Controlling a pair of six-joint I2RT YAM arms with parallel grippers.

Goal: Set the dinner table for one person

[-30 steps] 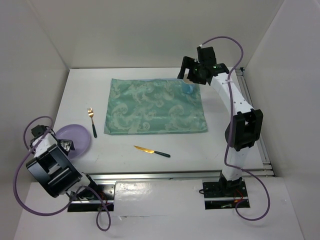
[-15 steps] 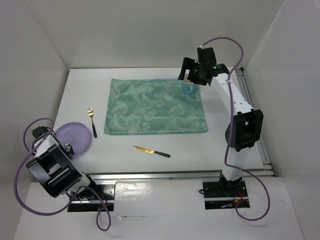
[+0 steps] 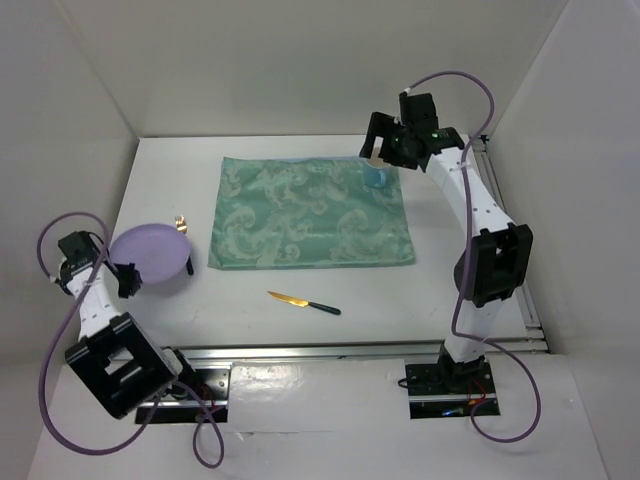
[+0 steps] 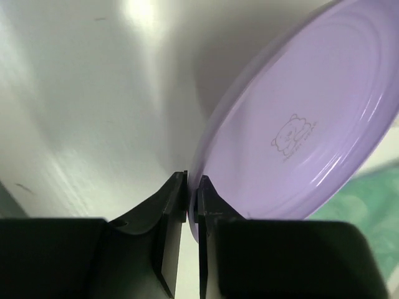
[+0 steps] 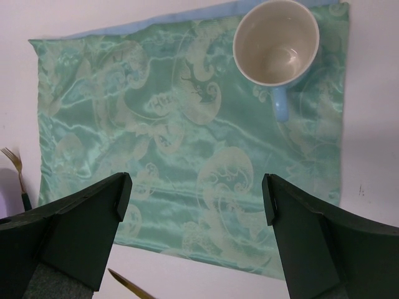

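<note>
A: From the top view, what had changed?

B: The left arm had swung up and outward. The plate (image 3: 150,257), flat by the arm half a second earlier, now sat tilted in the left jaws and hid the middle of the fork (image 3: 181,222). The right arm had barely shifted, and the mug (image 3: 377,178) had stayed below the right jaws on the placemat (image 3: 310,212).

A: And the setting?

B: A plain white counter (image 3: 250,325) with a silver rail (image 3: 330,350) along its near edge and blank white walls on three sides. The gold-bladed knife (image 3: 303,302) lay on bare counter, well apart from both jaws.

A: The left wrist view?

B: The jaws were pinched narrow on the rim of the plate (image 4: 299,124), which was smooth, glossy lilac plastic with a small bear printed on it. The counter (image 4: 75,93) showed glare beyond them.

A: The right wrist view?

B: The jaws stood wide and held nothing. The placemat (image 5: 187,143), a shiny teal patterned cloth, spread between and beyond them. The round mug (image 5: 276,41), cream inside with a blue handle, sat ahead, nearer the right-hand jaw.
</note>
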